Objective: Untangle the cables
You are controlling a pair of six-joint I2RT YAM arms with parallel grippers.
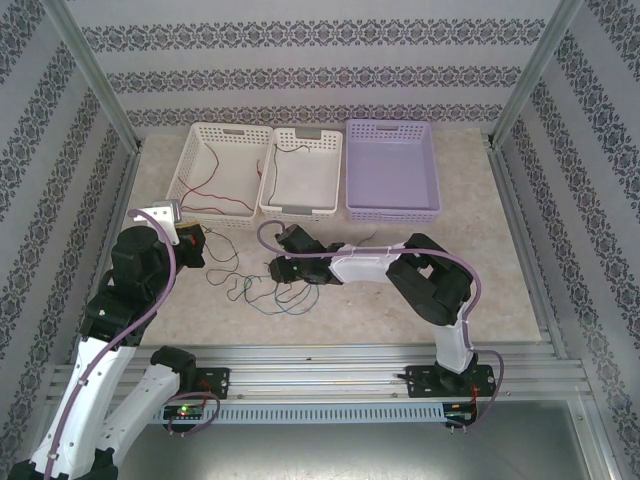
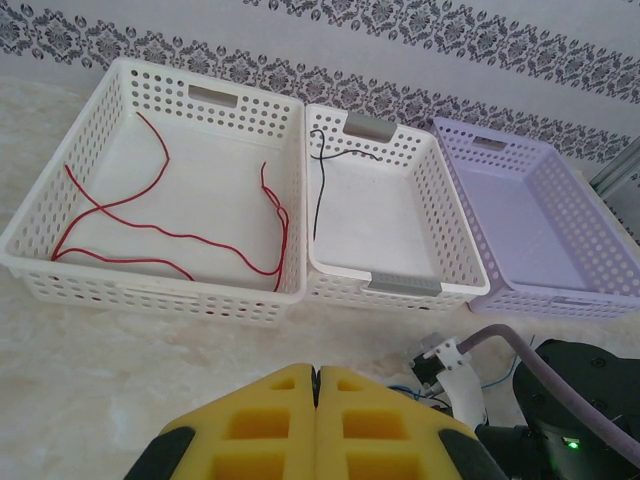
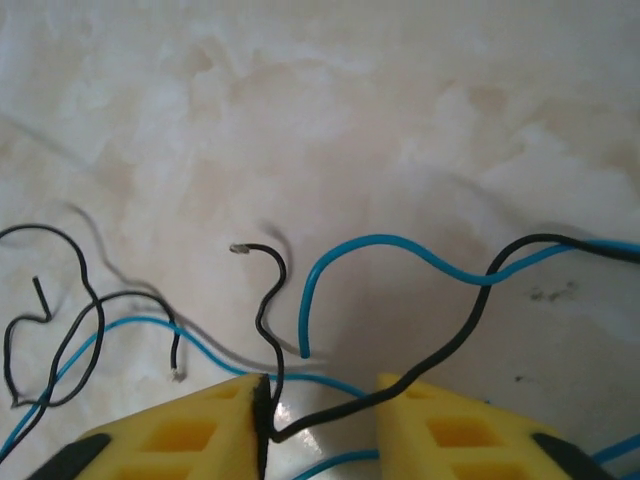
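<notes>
A: Right gripper (image 3: 320, 400): pads spread, low over the bench (image 3: 350, 120). A black cable (image 3: 265, 312) runs through the gap and hugs one pad. Not pinched, as far as I can see.

B: And the left gripper (image 2: 316, 372)?

A: Pressed together on nothing, raised, facing the baskets.

B: Where do the cables lie?

A: The blue cable (image 3: 375, 238) arcs just beyond the pads and crosses the black one off to the side. Another blue run passes right by the pad tips, and more black loops lie loose beside that. Farther out, a red cable (image 2: 180, 236) lies in the left white basket (image 2: 150, 295), and a second black one (image 2: 318, 190) hangs into the middle basket (image 2: 350, 290).

B: What could go wrong?

A: My guess is that closing here nips blue along with black — they sit that near. A lift would then tighten the crossing rather than free it. Also, the wire sits at the pad's edge, so it may slip out.
</notes>
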